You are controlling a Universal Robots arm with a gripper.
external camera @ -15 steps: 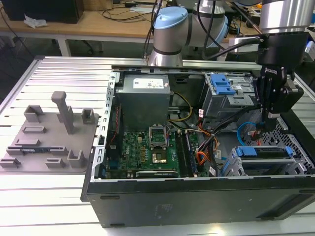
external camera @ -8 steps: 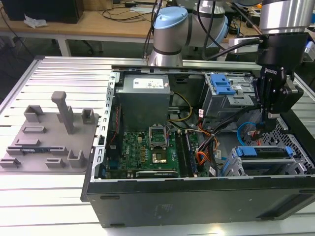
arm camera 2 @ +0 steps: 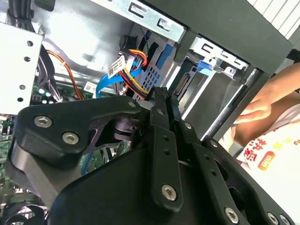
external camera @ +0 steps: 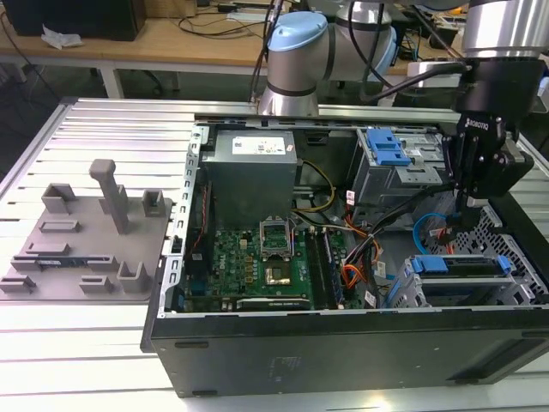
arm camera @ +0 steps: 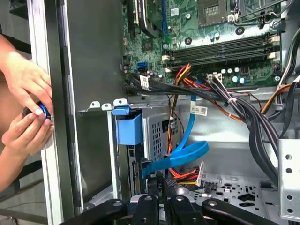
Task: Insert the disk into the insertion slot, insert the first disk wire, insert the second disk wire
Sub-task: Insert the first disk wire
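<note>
In the exterior view an open computer case [external camera: 343, 352] lies on the ribbed table [external camera: 111, 137]. The arm [external camera: 502, 34] reaches down at the exterior view's upper right, so that the claw [external camera: 466, 219] hangs inside the case. Just below it in the frame, at lower right, the disk [external camera: 459, 265] sits in the insertion slot [external camera: 410, 288]. The second disk wire [external camera: 419, 230] loops just beside the claw, and the first disk wire [external camera: 350, 276] curls nearer the motherboard [external camera: 257, 257]. In the second wrist view the claw [arm camera 2: 163, 96] has its fingers pressed together, close to the second disk wire [arm camera 2: 105, 86]; whether anything is pinched I cannot tell. A person's hand [arm camera 2: 258, 108] rests outside the case. In the first wrist view the claw [arm camera: 164, 185] is next to the plug end of the second disk wire [arm camera: 180, 157], beside the disk [arm camera: 129, 127] in the insertion slot [arm camera: 157, 131]. Two hands [arm camera: 28, 82] hold a small blue-and-black object [arm camera: 42, 111] at the case wall.
</note>
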